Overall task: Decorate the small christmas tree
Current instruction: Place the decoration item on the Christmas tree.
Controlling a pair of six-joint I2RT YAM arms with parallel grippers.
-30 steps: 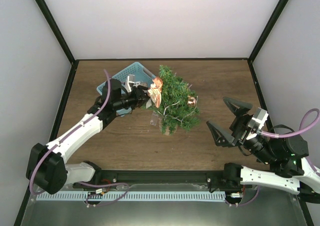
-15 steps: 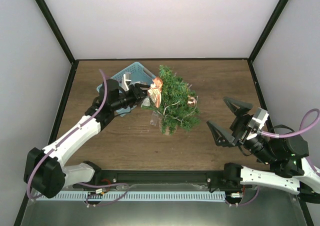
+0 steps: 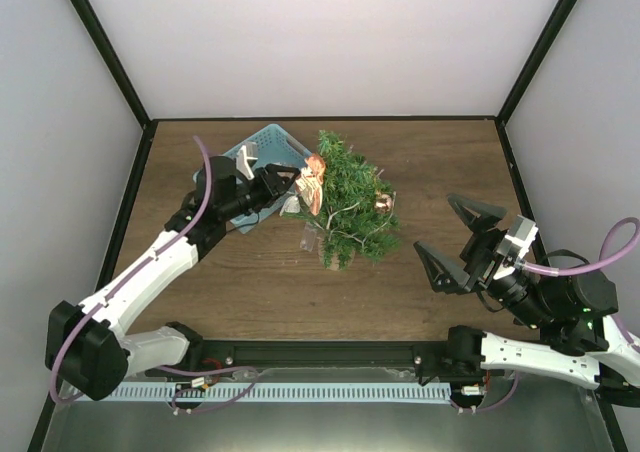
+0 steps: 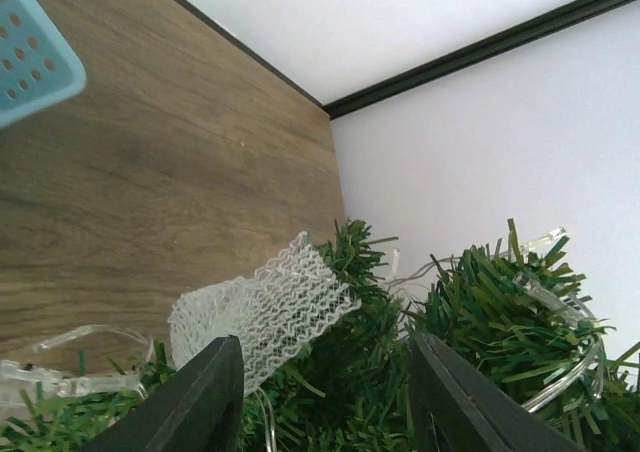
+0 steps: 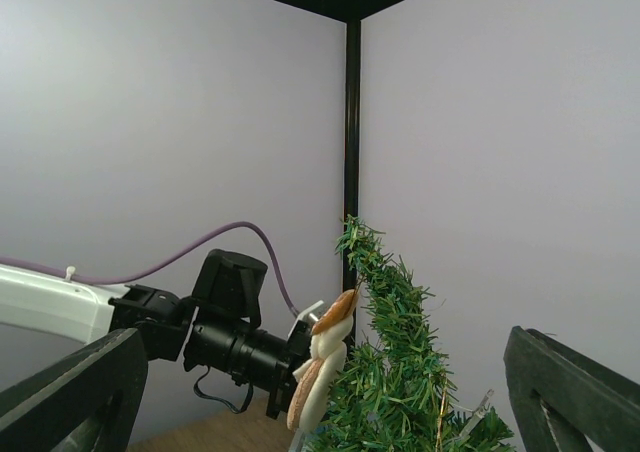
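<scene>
The small christmas tree stands mid-table, green and bushy, with a clear light string and a copper bauble on it. An orange-and-white figure ornament hangs on its upper left side, also seen in the right wrist view. My left gripper is right beside that ornament, its jaws apart around green branches; a white mesh piece lies just past its left finger. My right gripper hovers wide open and empty, right of the tree.
A light-blue plastic basket sits behind the left gripper, at the back left of the tree; its corner shows in the left wrist view. Black frame posts and white walls enclose the wooden table.
My left arm has drawn back slightly to the left and its jaws have parted a little. The figure ornament stays on the tree. The right arm has not moved.
</scene>
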